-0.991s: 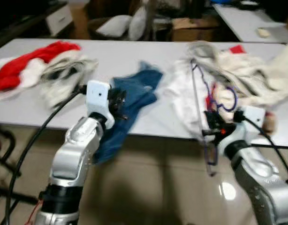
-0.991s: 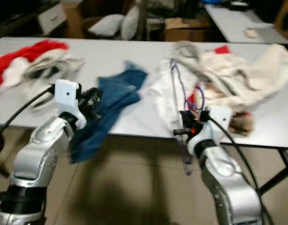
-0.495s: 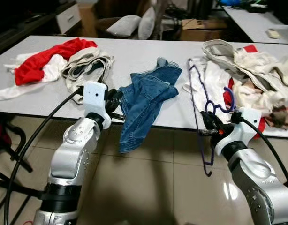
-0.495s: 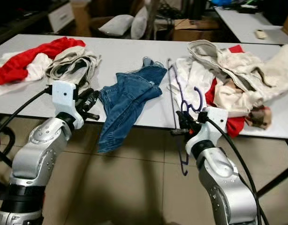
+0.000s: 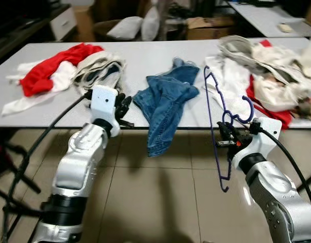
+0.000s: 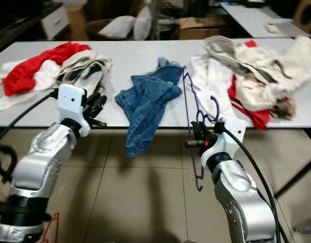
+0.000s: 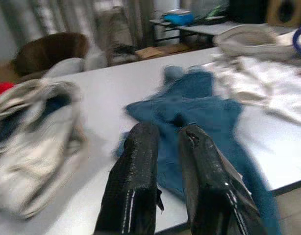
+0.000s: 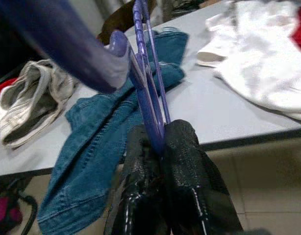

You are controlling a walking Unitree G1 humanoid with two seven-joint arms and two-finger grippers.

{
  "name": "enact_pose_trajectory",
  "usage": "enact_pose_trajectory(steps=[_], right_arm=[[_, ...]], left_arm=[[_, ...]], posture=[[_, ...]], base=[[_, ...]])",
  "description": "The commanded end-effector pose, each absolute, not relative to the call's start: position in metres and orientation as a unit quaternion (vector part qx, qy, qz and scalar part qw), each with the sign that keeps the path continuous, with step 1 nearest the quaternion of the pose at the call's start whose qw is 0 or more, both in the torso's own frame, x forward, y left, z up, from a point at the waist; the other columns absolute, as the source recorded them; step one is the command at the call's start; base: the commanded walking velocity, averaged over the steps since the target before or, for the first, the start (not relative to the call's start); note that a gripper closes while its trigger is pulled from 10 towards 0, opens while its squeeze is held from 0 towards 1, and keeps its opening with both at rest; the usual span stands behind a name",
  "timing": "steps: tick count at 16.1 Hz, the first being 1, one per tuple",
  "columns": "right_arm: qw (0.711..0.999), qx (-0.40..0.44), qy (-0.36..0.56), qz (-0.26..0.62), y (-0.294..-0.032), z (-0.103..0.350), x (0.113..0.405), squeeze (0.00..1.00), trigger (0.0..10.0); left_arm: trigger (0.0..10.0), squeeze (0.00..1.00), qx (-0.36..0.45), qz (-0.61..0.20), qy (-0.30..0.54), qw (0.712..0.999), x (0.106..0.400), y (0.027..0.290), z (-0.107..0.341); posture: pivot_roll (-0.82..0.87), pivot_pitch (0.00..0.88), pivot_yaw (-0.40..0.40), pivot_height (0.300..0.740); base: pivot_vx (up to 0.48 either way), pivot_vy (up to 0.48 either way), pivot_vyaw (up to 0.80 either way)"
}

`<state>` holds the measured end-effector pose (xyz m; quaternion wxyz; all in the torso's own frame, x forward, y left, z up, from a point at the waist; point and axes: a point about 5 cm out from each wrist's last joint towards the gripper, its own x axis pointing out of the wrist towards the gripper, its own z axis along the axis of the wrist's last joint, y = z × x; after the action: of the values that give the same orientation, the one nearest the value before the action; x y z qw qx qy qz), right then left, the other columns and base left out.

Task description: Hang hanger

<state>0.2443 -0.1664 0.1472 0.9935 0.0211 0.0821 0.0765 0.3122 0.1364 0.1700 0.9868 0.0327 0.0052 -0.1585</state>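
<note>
1. Currently we are standing just short of the table (image 5: pixel 145 61), looking down over its near edge and the tiled floor (image 5: pixel 160 202).
2. We are clamping the hanger (image 5: pixel 215 121) in our right gripper (image 5: pixel 225 137); in the right wrist view the fingers (image 8: pixel 187 166) are pinching its thin purple wire (image 8: pixel 151 115) with no gap between them.
3. We are holding the hanger upright in front of the table edge: its hook (image 5: pixel 246 108) is curling above the gripper, one end is reaching up over the tabletop, and the other end is hanging below the edge toward the floor.
4. We are keeping our left gripper (image 5: pixel 123 107) raised at the near edge, holding nothing; in the left wrist view its fingers (image 7: pixel 136 181) are standing almost together with a narrow gap.
5. We are seeing jeans (image 5: pixel 167 98) lying mid-table between the two grippers, one leg drooping over the edge.
6. We are seeing a red garment (image 5: pixel 49 71) and a grey-white one (image 5: pixel 97 71) lying on the left part of the table.
7. We are seeing a pile of white clothes (image 5: pixel 262 71) lying on the right part, behind the hanger.
</note>
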Motion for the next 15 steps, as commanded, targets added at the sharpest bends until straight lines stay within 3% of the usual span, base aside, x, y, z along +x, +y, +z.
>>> enact_pose_trajectory(steps=[1,3,7,15], right_arm=[[0.994,0.009,0.079,0.071,-0.171,0.149,0.246,0.00,10.0],[0.995,0.017,0.082,0.055,-0.176,0.148,0.242,0.00,10.0],[0.993,0.018,0.098,0.069,-0.176,0.139,0.237,0.00,10.0],[0.990,0.012,0.078,0.120,-0.163,0.141,0.240,0.00,10.0]], left_arm=[[10.0,0.00,0.024,-0.159,0.008,0.987,0.312,0.134,0.168],[10.0,0.00,-0.028,-0.161,0.030,0.986,0.312,0.134,0.156],[10.0,0.00,-0.018,-0.148,0.035,0.988,0.307,0.137,0.144],[10.0,0.00,-0.008,-0.124,0.032,0.992,0.309,0.153,0.143]], posture=[[-0.07,0.000,0.083,0.740],[-0.08,0.000,0.089,0.740],[-0.10,0.000,0.081,0.740],[-0.07,0.000,0.066,0.740]], base=[[0.000,-0.480,-0.80],[0.000,0.000,-0.40],[0.000,0.000,0.00],[0.308,0.000,0.00]])
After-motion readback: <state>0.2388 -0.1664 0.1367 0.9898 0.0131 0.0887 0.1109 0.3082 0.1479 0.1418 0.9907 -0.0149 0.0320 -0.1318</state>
